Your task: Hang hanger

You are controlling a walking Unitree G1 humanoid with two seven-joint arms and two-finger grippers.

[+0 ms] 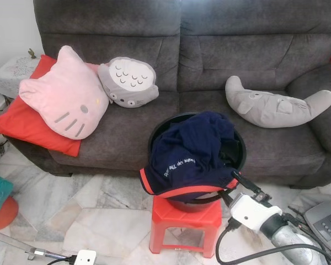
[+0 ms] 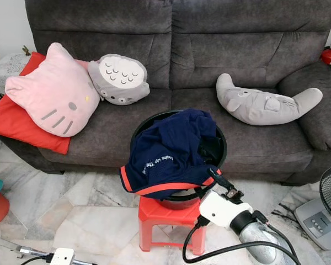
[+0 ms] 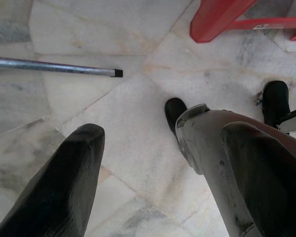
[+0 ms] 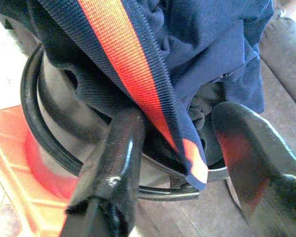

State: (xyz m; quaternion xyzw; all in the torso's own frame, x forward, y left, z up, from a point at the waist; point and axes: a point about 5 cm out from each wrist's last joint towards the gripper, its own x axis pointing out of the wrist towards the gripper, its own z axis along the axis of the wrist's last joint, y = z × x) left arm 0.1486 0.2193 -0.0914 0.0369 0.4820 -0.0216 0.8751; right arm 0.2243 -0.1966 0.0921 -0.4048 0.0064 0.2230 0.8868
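A navy shirt (image 1: pixel 193 154) with a red-orange hem lies draped over a black bucket (image 1: pixel 238 148), which stands on a red plastic stool (image 1: pixel 182 218) in front of the sofa. My right gripper (image 4: pixel 187 168) reaches up at the bucket's right front rim. It is open, one finger on each side of the shirt's hanging hem corner (image 4: pixel 195 170), not closed on it. My left gripper (image 3: pixel 163 187) hangs low over the marble floor, open and holding nothing.
Behind the stool is a grey sofa (image 1: pixel 254 49) with a pink cat cushion (image 1: pixel 63 99), a red cushion, a grey round cushion (image 1: pixel 129 83) and a grey crescent cushion (image 1: pixel 276 107). A metal rod (image 3: pixel 49 66) lies on the floor at left. A fan (image 2: pixel 328 193) stands at right.
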